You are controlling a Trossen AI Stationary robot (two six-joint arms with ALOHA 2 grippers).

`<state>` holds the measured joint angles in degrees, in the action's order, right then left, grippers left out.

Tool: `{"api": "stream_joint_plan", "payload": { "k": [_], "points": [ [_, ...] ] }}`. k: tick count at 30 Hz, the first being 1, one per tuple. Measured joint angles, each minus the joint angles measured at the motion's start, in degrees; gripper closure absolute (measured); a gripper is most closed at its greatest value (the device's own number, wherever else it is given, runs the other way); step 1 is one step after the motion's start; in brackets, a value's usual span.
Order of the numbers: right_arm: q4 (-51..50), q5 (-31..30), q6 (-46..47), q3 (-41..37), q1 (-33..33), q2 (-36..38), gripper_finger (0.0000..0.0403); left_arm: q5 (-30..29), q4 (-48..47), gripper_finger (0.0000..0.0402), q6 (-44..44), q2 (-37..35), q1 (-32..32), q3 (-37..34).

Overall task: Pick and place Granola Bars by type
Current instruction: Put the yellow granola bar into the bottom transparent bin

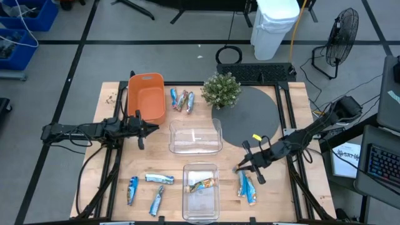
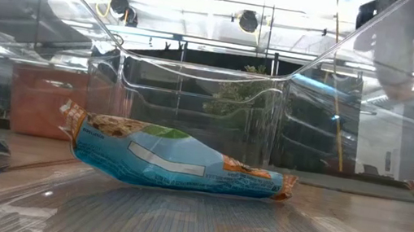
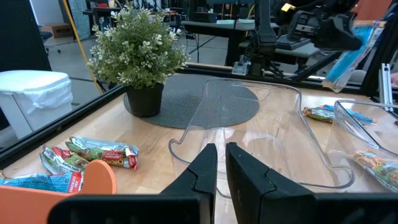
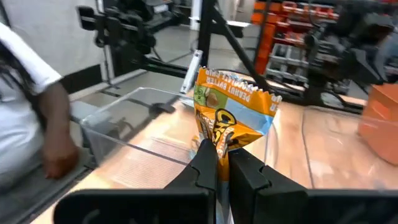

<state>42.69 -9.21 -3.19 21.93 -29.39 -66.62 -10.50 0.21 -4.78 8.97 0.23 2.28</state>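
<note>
Pinching a blue-and-orange granola bar (image 4: 231,115) around its middle, the right gripper (image 1: 242,164) hung just off the right side of the near clear bin (image 1: 200,200), which sat at the worktop's front edge and already held one bar of the same blue-and-orange kind (image 2: 176,159). Two more bars (image 1: 247,186) lay beside the front-right corner, three others (image 1: 149,189) toward the front-left, and a small cluster (image 1: 181,100) near the back edge between the orange bin (image 1: 146,97) and the potted plant (image 1: 222,89). A second clear bin (image 1: 195,137) sat empty mid-worktop. The left gripper (image 1: 142,129) waited with its fingers pressed together and nothing between them, in front of the orange bin.

The grip looked thin: only the wrapper's middle was caught, so the bar could swing or slip free during the carry and land outside the bin. A low pass might also catch the bin's clear wall and shove it out of place.
</note>
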Motion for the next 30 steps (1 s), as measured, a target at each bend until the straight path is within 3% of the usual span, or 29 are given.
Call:
{"api": "stream_joint_plan", "payload": {
  "k": [6,25,30],
  "points": [
    [0.9,0.0,2.8,0.0,0.0,-0.2,0.0394,0.0,0.0,0.0364,0.0,0.0,0.0,0.0],
    [2.1,0.7,-1.0,0.0,0.0,-0.2,0.0394,0.0,0.0,0.0364,0.0,0.0,0.0,0.0],
    [3.0,8.4,-1.3,0.0,0.0,-0.2,0.0394,0.0,0.0,0.0364,0.0,0.0,0.0,0.0]
  ]
}}
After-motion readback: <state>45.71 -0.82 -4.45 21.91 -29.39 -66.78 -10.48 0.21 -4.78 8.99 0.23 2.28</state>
